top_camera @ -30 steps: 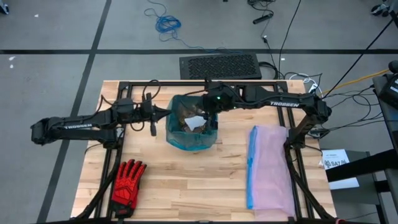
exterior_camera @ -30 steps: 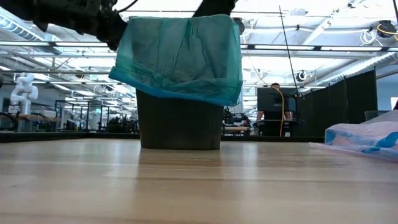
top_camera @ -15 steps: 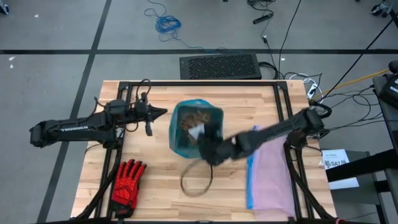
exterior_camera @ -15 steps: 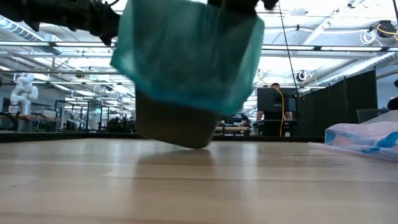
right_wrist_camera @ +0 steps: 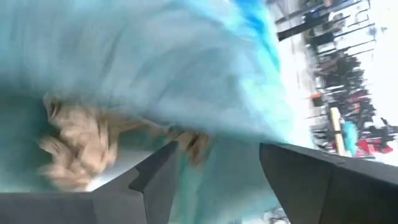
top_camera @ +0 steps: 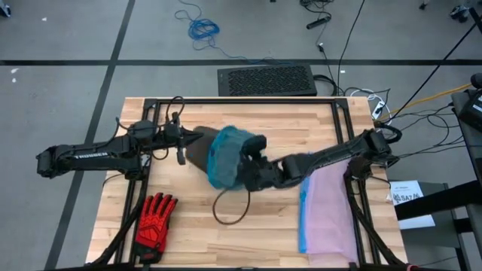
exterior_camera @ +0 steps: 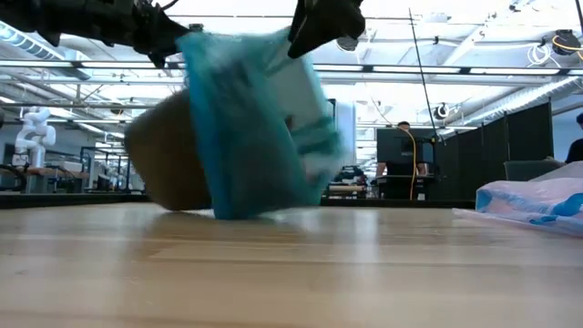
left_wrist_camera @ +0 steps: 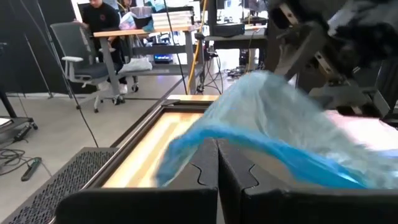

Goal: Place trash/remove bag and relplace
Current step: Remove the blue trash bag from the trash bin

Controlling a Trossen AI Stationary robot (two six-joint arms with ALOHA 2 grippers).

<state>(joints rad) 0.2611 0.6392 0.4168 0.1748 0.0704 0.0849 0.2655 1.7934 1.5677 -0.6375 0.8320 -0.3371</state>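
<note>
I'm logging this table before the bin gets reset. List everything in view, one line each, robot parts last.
bin: one, dark brown, tipped on its side at mid table, base toward the left arm.
bag: one, teal-green, over the bin's mouth.
trash: several tan paper lumps, inside the bag.
glove: one, red and black, near-left part of the table.
lilac bag: one, pale lilac with a blue rim, flat on the right side.
loop: one, thin and dark, the right hand's cable, above the wood just nearer than the bin.
left hand: shut, at the bin's base.
right hand: open, at the bag's mouth.
</note>
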